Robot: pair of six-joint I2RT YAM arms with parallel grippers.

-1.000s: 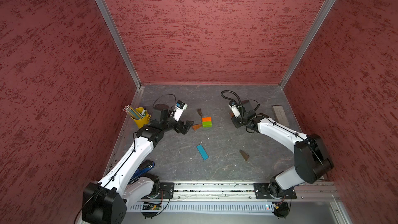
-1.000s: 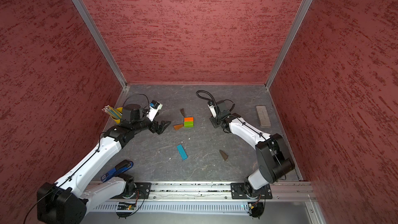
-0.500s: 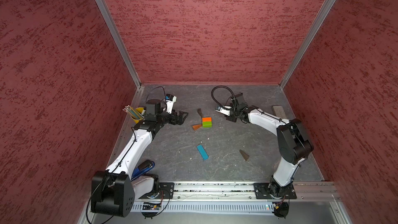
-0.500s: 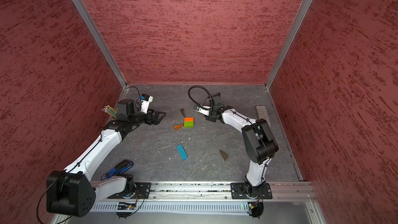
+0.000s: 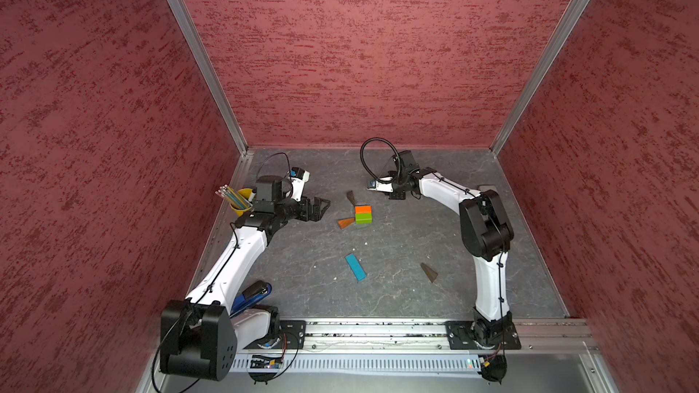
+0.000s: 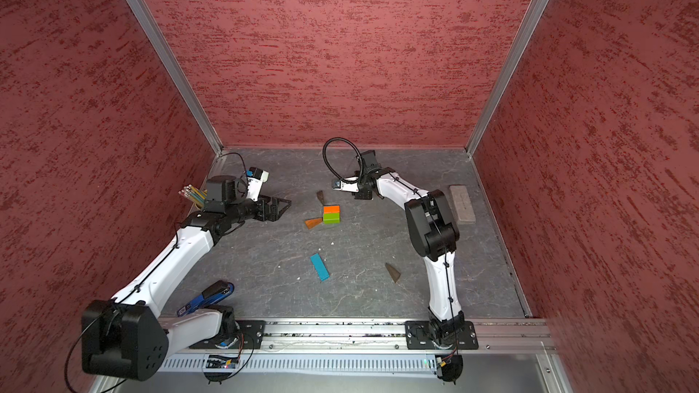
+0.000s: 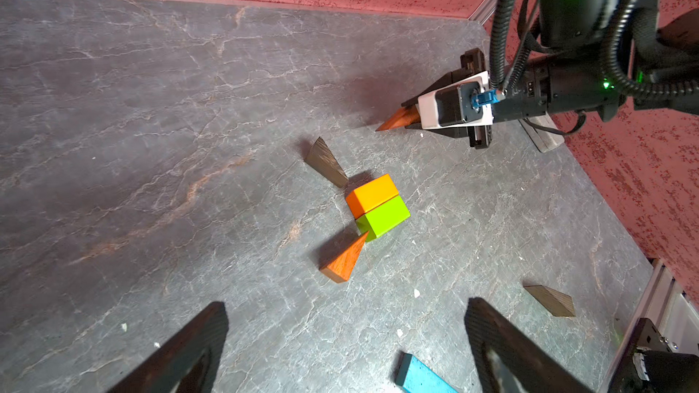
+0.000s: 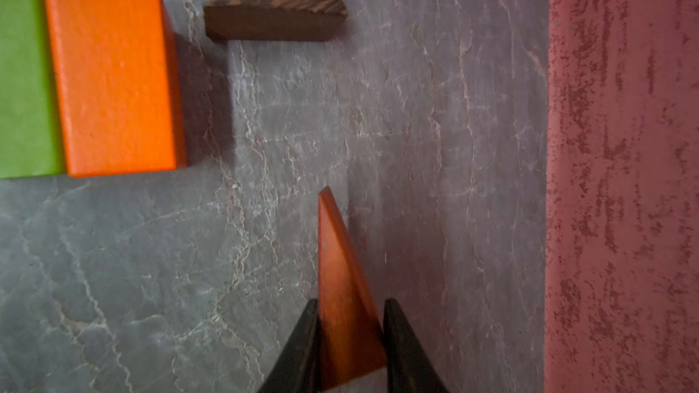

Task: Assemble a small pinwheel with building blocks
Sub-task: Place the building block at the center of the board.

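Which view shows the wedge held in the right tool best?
Right wrist view: the held orange wedge is close up, clamped in the right tool. The left wrist view shows only its tip; both top views hide it.

Wedge [image 5: 346, 223] just L of hub [image 5: 363, 214], bar [image 5: 355, 267] in front, slab [image 6: 462, 204] far R.

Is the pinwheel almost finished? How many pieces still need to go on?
About halfway. Done: the orange block and green block sit together as the middle, with a placed dark wedge and a placed reddish wedge at two corners. In hand: the right pincer is shut on the held reddish wedge. Left: that one, the loose dark wedge and the blue bar. The left pincer is open and empty.
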